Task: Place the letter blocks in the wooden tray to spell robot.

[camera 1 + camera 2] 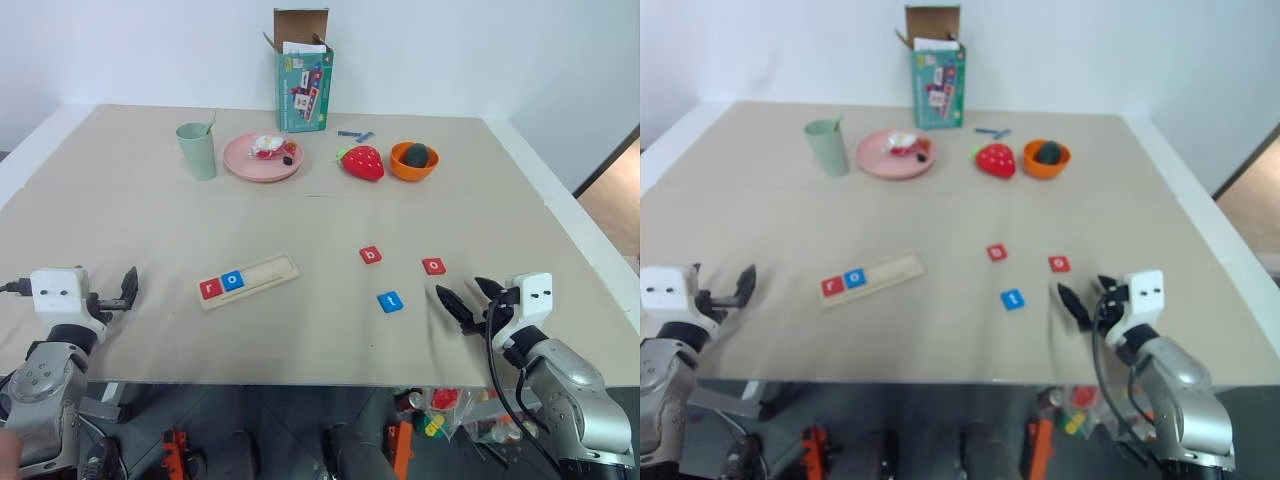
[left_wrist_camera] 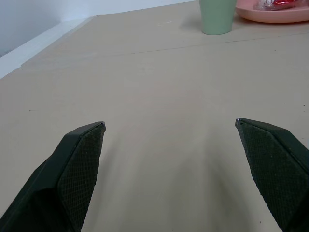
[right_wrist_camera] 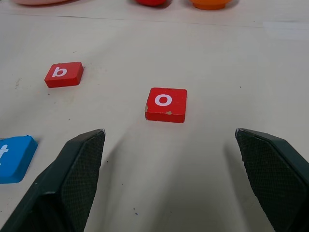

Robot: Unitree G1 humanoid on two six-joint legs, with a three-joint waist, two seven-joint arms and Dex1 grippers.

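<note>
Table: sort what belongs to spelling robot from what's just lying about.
Job: red r and blue o in the wooden tray; loose red b, red o, blue t.
Lying about: green cup, pink plate, strawberry, orange bowl, box.

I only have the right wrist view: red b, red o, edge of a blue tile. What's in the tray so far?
Observer: The wooden tray holds two tiles at its left end, the red r and then the blue o. The rest of the recess is bare.
Operator: Is that blue tile the t?
Observer: Yes. The blue t lies on the table, nearer the robot than the red b and the red o.
Operator: Left gripper busy?
Observer: No. The left gripper is open over bare table, well left of the tray, holding nothing.
</note>
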